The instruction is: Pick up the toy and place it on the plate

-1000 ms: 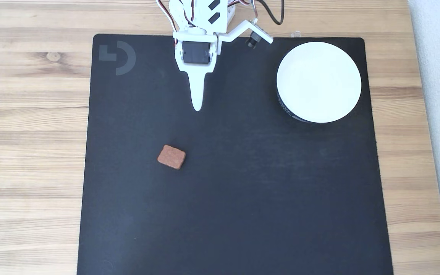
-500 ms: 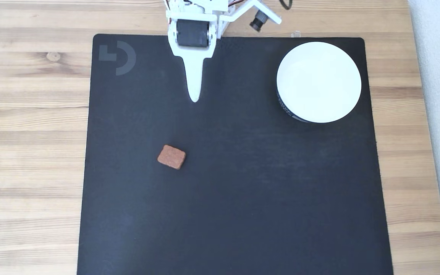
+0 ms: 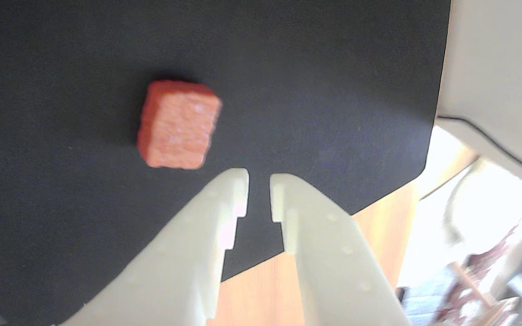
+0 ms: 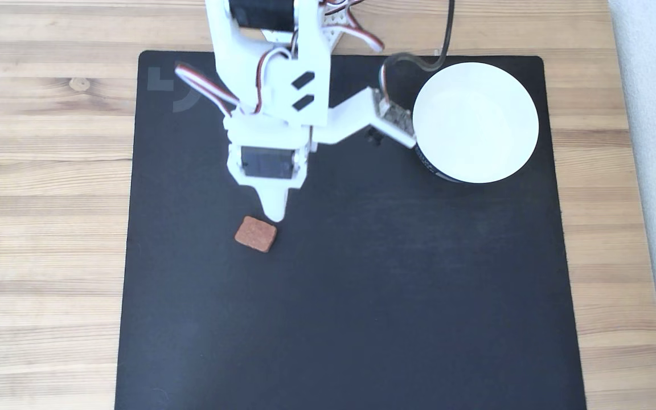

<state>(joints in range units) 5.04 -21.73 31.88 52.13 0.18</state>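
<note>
A white pincer [image 4: 275,215] hovers just beside the reddish-brown toy [image 4: 255,234], its tips parted by a narrow gap and grasping nothing. The toy lies on a black mat [image 4: 362,296] covering the wooden desk [image 4: 43,171], well apart from the white plate [image 4: 475,122].

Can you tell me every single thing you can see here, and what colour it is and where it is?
toy: one, reddish-brown, lying on the mat left of centre in the fixed view, just below the claw tip.
plate: one, white with a dark printed band on its outer side, at the mat's upper right corner.
mat: one, black with a grey logo at its upper left, covering most of the table.
table: one, light wood, under the mat.
wall or panel: one, pale grey, along the right edge.
arm: one, white with red, white and black cables, reaching down from the top.
claw: one, white, fingers slightly apart, holding nothing, close beside the toy.
</note>
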